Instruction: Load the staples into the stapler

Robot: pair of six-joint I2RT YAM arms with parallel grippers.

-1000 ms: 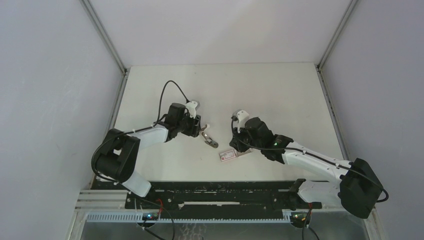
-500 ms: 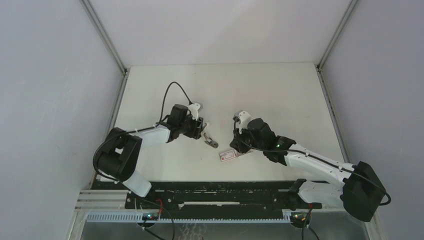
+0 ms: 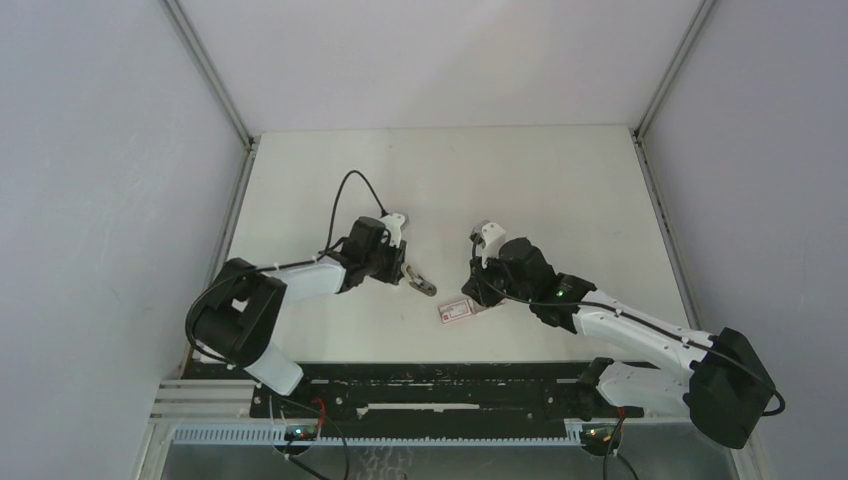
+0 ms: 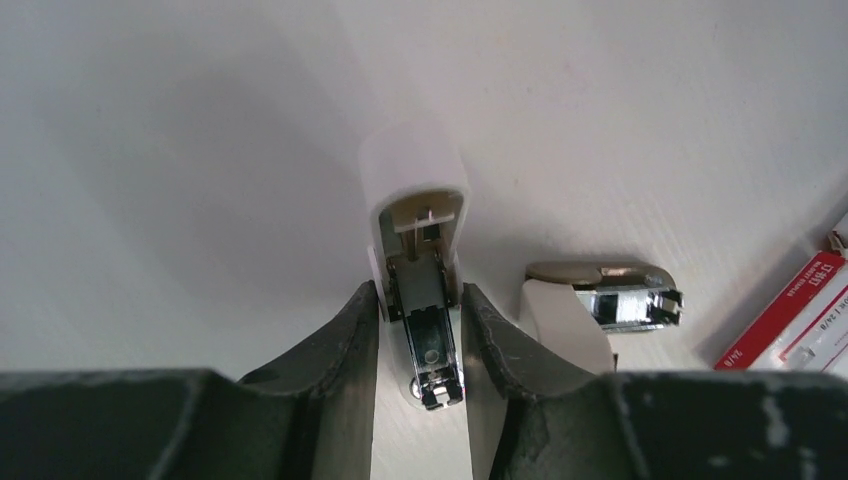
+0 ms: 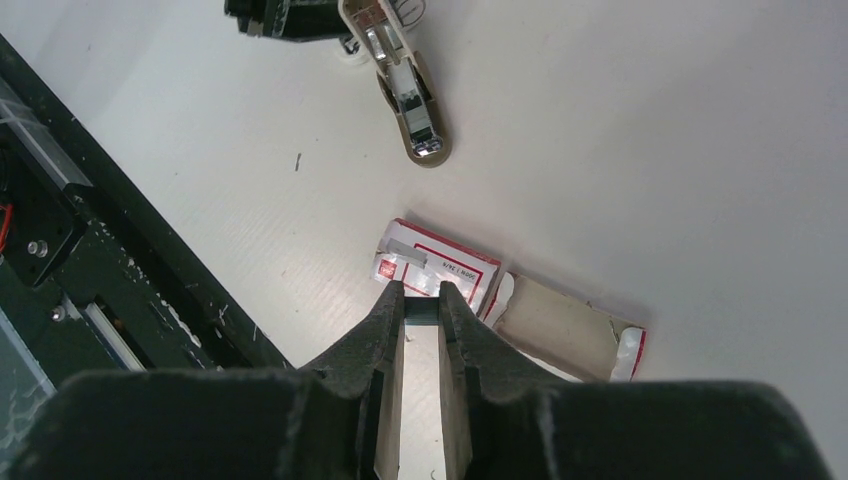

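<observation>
So, table (image 3: pixel 520 170): white and flat, walled on the left, back and right; there is wide bare room beyond both arms, so a lift or swing is best taken up and away from the near edge
rail (image 3: pixel 430 385): black strip along the near edge, close to the box; judged the tight side, with little room to draw back toward the bases
left gripper (image 4: pixel 420 300): low over the table, fingers pinched on the stapler's open metal arm; judged a brace, so it cannot slide while a strip goes in
right gripper (image 5: pixel 421 294): over the near end of the box, fingers almost together on a small dark-grey piece
box (image 5: pixel 445 268): pinkish-red and white, flat on the table, with its tan tray (image 5: pixel 555 322) slid out and touching it
stapler (image 4: pixel 415 180): swung open between the two arms, left of the box; the white cover points away from the left wrist and the base half lies just to the right
staples (image 5: pixel 421 312): judged to be the grey piece in the right fingers, above the box, near the stapler but apart; bare table lies between, a short open path, though the strip must line up with a narrow channel
</observation>
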